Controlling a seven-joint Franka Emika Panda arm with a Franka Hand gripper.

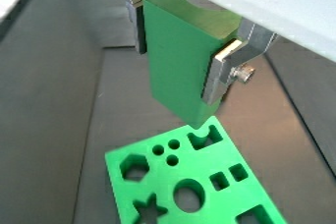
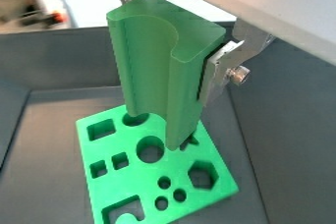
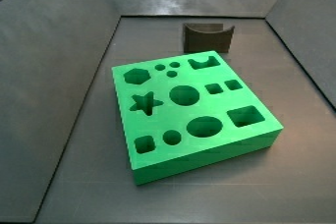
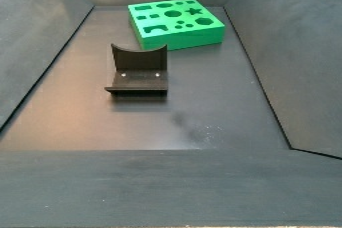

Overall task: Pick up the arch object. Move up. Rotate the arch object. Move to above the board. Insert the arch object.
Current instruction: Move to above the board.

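My gripper (image 1: 180,55) is shut on the arch object (image 1: 174,66), a long bright green bar with a half-round groove down one side (image 2: 151,71). It hangs upright between the fingers (image 2: 217,76). A silver finger plate presses on each flank; one finger is mostly hidden behind the bar in a wrist view. The board (image 1: 160,181), a thick green slab with shaped holes, lies on the floor well below the bar's lower end (image 2: 138,174). In both side views the board (image 3: 210,159) (image 4: 181,40) shows, but the gripper and the arch object are out of view.
A dark fixture (image 3: 207,37) (image 4: 134,77) with a notched upright stands on the floor a short way from the board. Sloping dark walls enclose the floor on all sides.
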